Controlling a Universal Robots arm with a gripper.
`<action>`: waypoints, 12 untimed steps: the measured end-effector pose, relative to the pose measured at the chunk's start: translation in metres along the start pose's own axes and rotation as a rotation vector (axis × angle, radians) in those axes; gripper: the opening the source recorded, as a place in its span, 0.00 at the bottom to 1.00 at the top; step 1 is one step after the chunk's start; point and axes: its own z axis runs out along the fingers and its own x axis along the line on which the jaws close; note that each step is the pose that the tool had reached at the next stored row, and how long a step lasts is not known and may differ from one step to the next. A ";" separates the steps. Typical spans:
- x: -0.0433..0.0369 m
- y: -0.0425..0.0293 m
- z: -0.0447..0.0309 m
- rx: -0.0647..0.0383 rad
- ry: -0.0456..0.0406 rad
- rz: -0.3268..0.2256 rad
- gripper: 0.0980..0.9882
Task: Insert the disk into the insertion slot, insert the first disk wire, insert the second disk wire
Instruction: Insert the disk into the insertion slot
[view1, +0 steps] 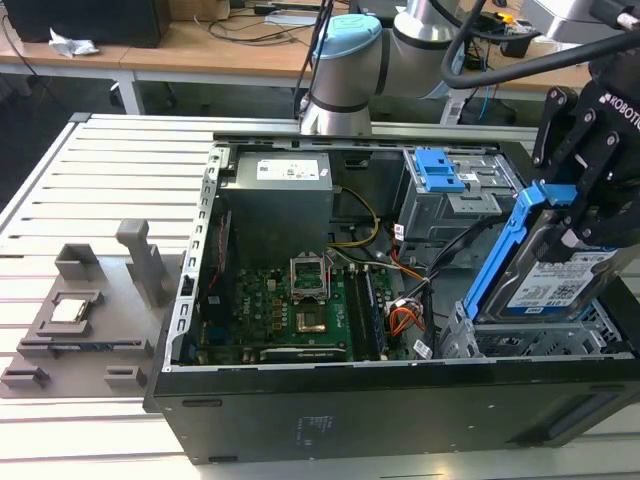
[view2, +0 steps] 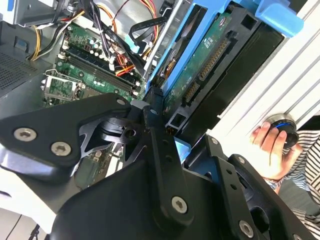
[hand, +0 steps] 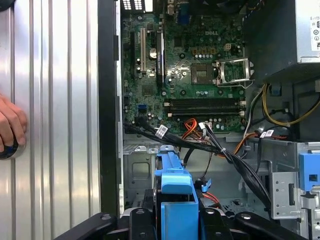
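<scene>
Slatted metal bench (view1: 90, 200) under an open computer case (view1: 330, 420), desks and cables behind. Black tool (view1: 580, 205) closed on the disk (view1: 545, 275), clamped at the upper end of its blue carrier. Disk held steeply tilted at the exterior view's right end of the case, lower edge just over the slot (view1: 520, 342); impossible to tell whether touching the rim. Not seated yet, and connector (view2: 210, 65) bare in the second wrist view, so no wire in. Likely to jam if driven down at this tilt, with a carrier corner catching the perforated sheet metal and then twisting in the grip. Could also slip, being held at one end with all the weight hanging below; if dropped, would land on the slot's edge or slide toward the motherboard (view1: 280, 310). Loose wires (view1: 452, 255) lying just beside the slot, some strung across the bay's mouth in the first wrist view (hand: 200, 142); easily pinched under the carrier or dragged by the tool's linkage. Taller cage (view1: 455, 200) with blue latch near on the far side, open to a knock from the carrier's top on any swing that way. Person's hand (view2: 267, 145) resting on the bench beside the case, by a round button (view2: 285, 131); at risk only from a wide outward swing of the arm.
</scene>
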 end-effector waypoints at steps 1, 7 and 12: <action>0.0000 -0.0001 0.0009 0.000 0.0000 0.000 0.30; 0.0000 -0.0004 0.0076 0.000 0.0000 0.000 0.30; -0.0001 -0.0006 0.0138 0.000 0.0000 0.000 0.30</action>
